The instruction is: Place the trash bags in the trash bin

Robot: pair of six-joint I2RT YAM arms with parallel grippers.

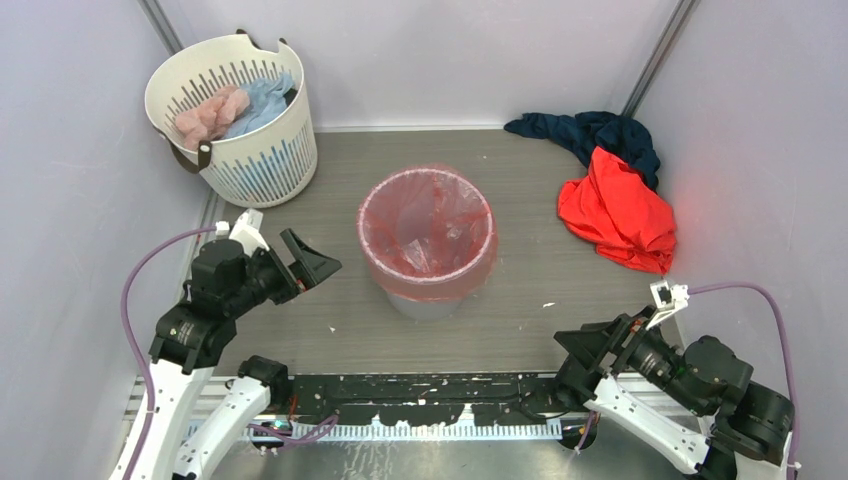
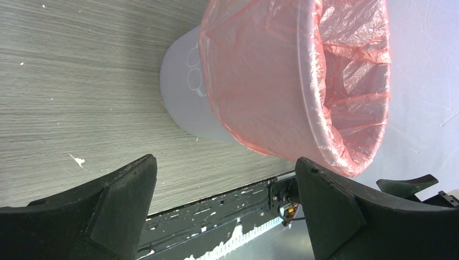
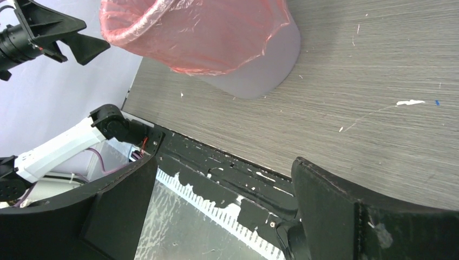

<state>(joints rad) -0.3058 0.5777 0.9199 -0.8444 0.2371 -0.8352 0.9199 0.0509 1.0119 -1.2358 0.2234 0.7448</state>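
The light grey trash bin (image 1: 432, 304) stands upright in the middle of the wooden floor. A translucent pink trash bag (image 1: 425, 235) lines it, its edge folded over the rim and hanging down the outside. My left gripper (image 1: 312, 258) hovers open and empty to the bin's left. My right gripper (image 1: 585, 348) is open and empty, at the bin's near right. The left wrist view shows the bag (image 2: 281, 81) over the bin (image 2: 181, 92), beyond the open left gripper (image 2: 223, 162). In the right wrist view the bag (image 3: 200, 32) and bin (image 3: 260, 70) lie past the open right gripper (image 3: 223, 162).
A white slotted laundry basket (image 1: 262, 165) with pink and blue cloths stands at the back left. A red-orange garment (image 1: 615, 210) and a dark navy one (image 1: 590, 135) lie at the back right. Pale walls enclose three sides. A black rail (image 1: 420, 390) runs along the near edge.
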